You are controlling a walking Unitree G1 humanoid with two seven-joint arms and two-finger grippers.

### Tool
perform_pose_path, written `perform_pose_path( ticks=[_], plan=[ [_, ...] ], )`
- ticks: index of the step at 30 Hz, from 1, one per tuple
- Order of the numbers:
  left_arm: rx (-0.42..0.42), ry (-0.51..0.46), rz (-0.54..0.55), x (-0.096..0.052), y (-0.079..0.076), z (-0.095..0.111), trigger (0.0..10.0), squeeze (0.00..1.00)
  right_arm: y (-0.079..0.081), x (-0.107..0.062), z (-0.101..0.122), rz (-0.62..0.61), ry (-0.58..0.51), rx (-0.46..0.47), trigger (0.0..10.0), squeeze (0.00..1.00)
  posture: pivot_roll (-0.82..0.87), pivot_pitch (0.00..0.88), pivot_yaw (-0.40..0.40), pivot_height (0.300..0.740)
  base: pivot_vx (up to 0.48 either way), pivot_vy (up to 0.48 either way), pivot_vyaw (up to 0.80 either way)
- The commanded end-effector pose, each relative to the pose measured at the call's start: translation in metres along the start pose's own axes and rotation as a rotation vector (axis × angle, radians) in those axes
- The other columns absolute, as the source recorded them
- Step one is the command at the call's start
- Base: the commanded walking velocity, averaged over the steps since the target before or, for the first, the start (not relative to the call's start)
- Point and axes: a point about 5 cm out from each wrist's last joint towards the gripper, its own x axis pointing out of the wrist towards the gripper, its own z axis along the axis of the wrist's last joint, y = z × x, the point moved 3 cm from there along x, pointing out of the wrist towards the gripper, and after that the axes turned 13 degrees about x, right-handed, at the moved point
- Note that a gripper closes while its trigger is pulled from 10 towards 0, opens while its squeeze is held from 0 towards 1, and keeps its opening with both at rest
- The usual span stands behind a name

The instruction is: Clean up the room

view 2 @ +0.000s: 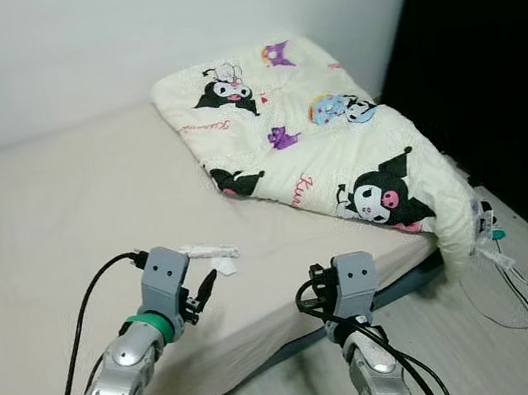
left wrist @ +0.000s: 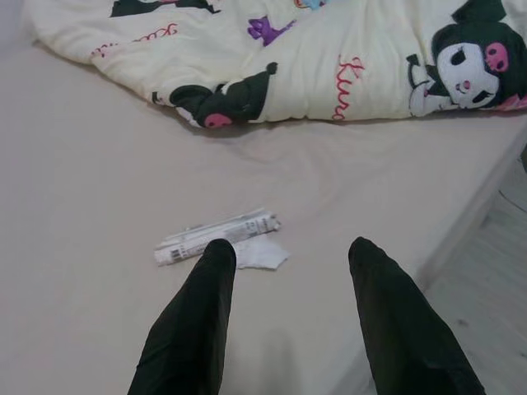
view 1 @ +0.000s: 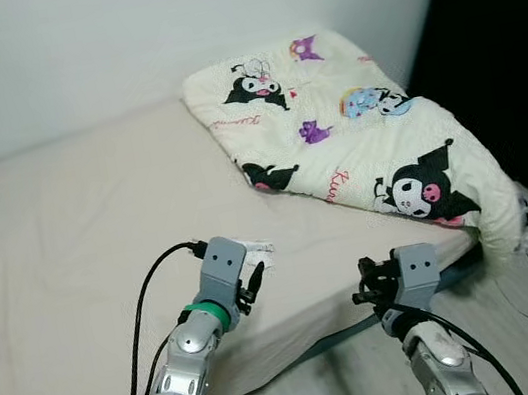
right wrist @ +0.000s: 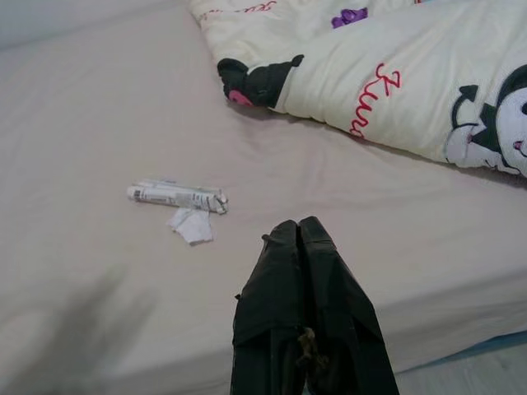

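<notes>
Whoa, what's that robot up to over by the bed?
It is tidying up. A crumpled wrapper and a scrap of white paper lie on the beige mattress, near its edge and apart from the folded cartoon-print quilt. The left pincer hovers just short of the wrapper with its fingers spread open, touching nothing yet. The right pincer is shut and empty, held near the bed's edge.

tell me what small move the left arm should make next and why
Probably ease the left gripper forward and down over the crumpled wrapper. Its fingers are open and the wrapper, with a torn paper scrap touching it, lies on the bed just ahead of one fingertip, not yet between them. The right gripper is shut.
</notes>
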Motion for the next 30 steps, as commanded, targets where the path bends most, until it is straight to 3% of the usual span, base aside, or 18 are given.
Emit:
perform_pose_path(
  ticks=[1,15,20,30],
  plan=[
    [0.002,0.036,-0.009,-0.0021,-0.0028,-0.0089,10.0,0.0,0.0003,-0.0027,-0.0047,0.001,0.017,0.009,10.0,0.0,-0.06,0.041,0.057,0.74,0.0,0.0,0.63],
    [0.002,0.037,-0.007,-0.002,-0.003,-0.009,10.0,0.0,-0.0016,-0.0035,-0.0061,-0.017,0.022,0.011,10.0,0.0,-0.06,0.047,0.056,0.74,0.0,0.0,0.58],
    [0.0,0.039,-0.005,-0.0025,-0.0031,-0.0096,10.0,0.0,-0.0016,-0.0041,-0.0052,-0.01,0.021,-0.036,10.0,0.0,-0.06,0.05,0.055,0.74,0.0,0.0,0.39],
    [0.001,0.038,-0.004,-0.0028,-0.0034,-0.0099,10.0,0.0,-0.0014,-0.0045,-0.0056,-0.011,0.019,-0.014,10.0,0.0,-0.06,0.051,0.055,0.74,0.0,0.0,0.65]
  ],
)
